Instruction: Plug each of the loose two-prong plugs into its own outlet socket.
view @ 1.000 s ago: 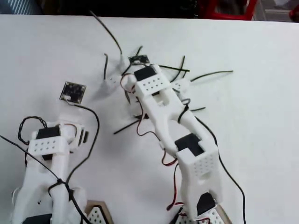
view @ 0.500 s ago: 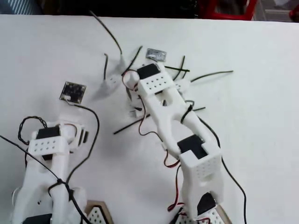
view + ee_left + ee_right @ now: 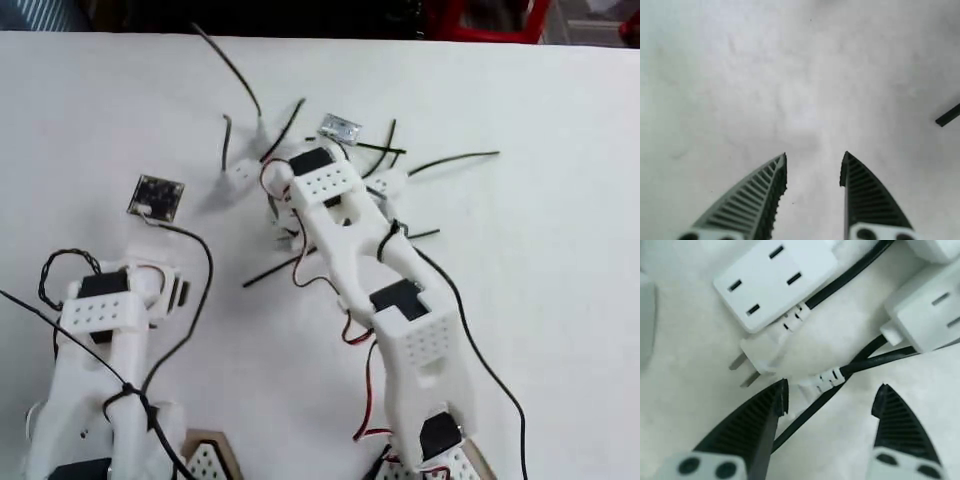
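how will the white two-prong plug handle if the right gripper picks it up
The plug looks compact and rigid, so probably light and firm to pinch. Its black cord runs beside a socket block, so it may drag or twist the plug.

No legible txt, labels or nos. on anything.

high: looks down over table point(image 3: 80, 100) | wrists: close above table | shared: table

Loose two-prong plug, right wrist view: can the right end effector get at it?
Probably yes: the right end effector is open just beside the two-prong plug, which lies uncovered; a black cord crosses nearby.
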